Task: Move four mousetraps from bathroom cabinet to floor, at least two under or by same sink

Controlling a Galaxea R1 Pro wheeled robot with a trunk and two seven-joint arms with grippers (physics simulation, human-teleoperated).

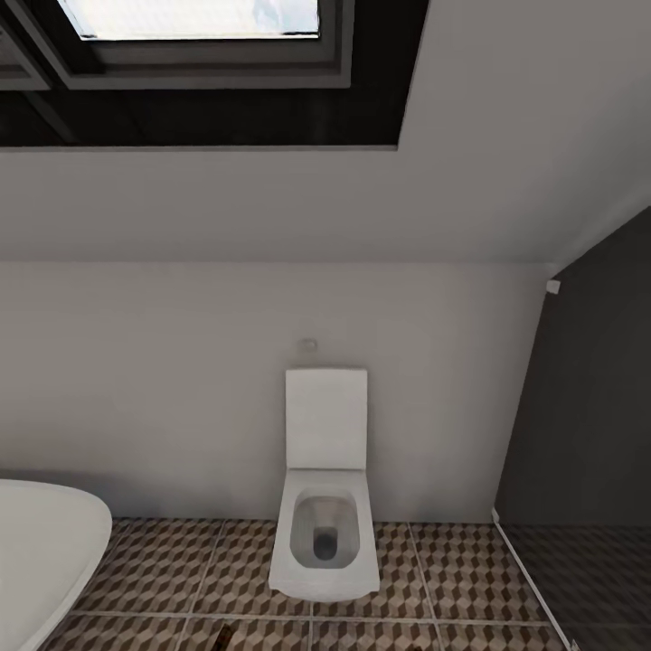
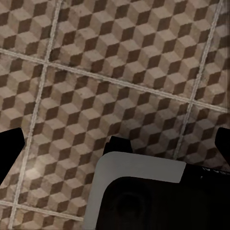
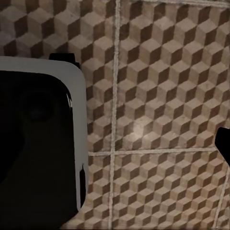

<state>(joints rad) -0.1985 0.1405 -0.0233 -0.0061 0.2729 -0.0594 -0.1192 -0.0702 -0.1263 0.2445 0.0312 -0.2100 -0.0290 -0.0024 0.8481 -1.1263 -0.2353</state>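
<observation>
A white toilet is seen against the back wall on the bathroom floor. Gripper openings cannot be told.

The head view is evenly and softly lit; the brightest patch is the skylight, washed out to near white; the wall below grades from pale to a dull grey shadow near the floor; the dark panel at the right reads murky; edges look soft and slightly smeared throughout. Both wrist views are dim and blurred; a faint pale sheen sits on the tiles; dark robot parts lose all detail in black.
</observation>
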